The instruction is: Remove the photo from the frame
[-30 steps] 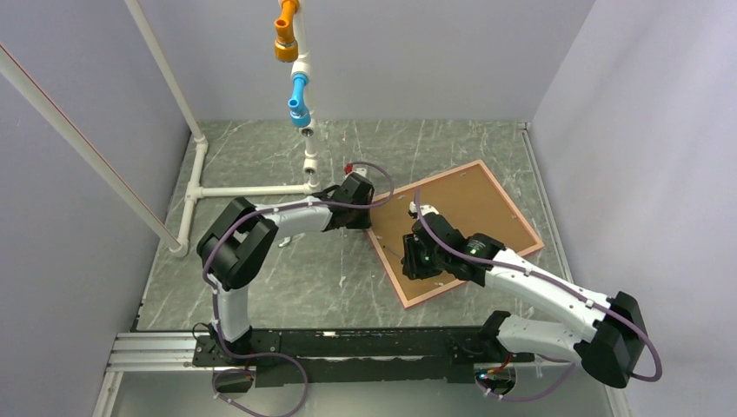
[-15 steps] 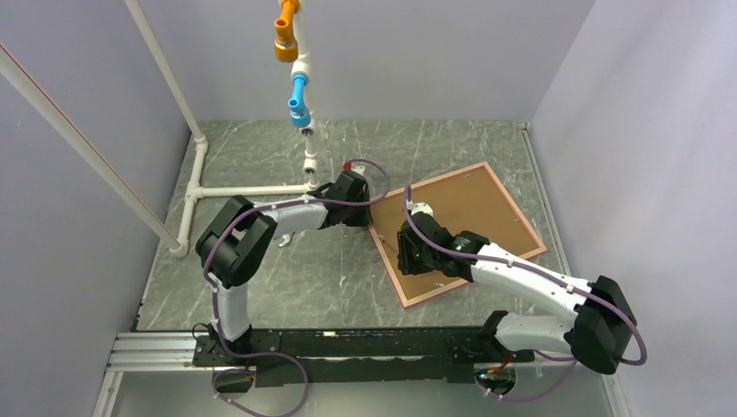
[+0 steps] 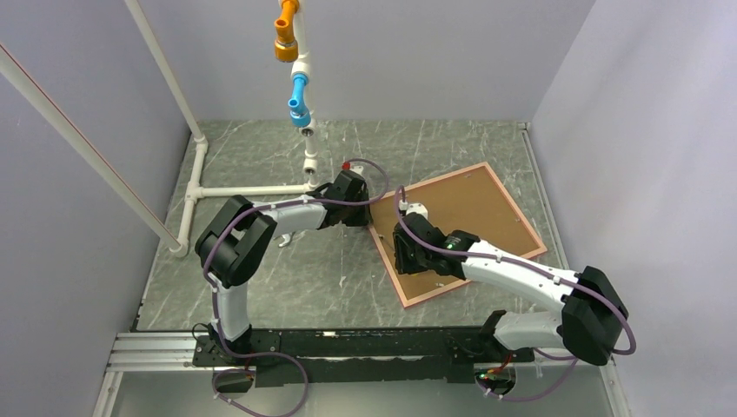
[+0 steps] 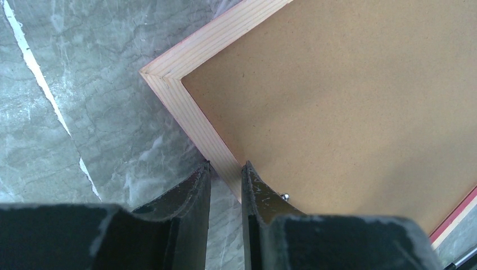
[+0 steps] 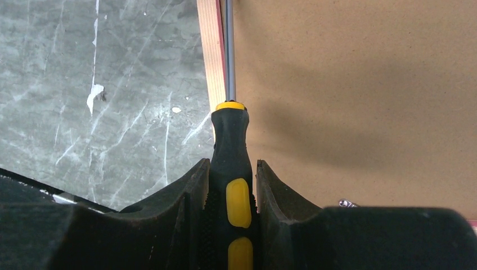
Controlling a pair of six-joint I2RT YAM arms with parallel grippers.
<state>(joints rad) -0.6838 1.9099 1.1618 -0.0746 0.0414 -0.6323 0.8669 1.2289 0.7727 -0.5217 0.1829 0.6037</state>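
The frame [image 3: 474,213] lies face down on the marble table, its brown backing board [image 4: 337,101] facing up, so the photo is hidden. My left gripper [image 4: 225,166] is shut on the frame's wooden border [image 4: 194,112] close to its left corner, one finger outside the border and one over the board. My right gripper [image 5: 232,163] is shut on a black-and-yellow screwdriver [image 5: 230,140]. The steel shaft [image 5: 229,50] of that tool runs along the seam between border and backing board. From above, the right gripper [image 3: 401,256] sits over the frame's near-left edge.
A white pipe structure [image 3: 248,188] stands at the back left, with orange and blue fittings [image 3: 295,87] hanging above the table. Small metal clips [image 5: 344,202] show on the backing board. Grey walls close in both sides.
The right arm has slid left along the frame's near-left edge with the screwdriver. The left gripper shifted slightly left a second ago and has kept its hold since.
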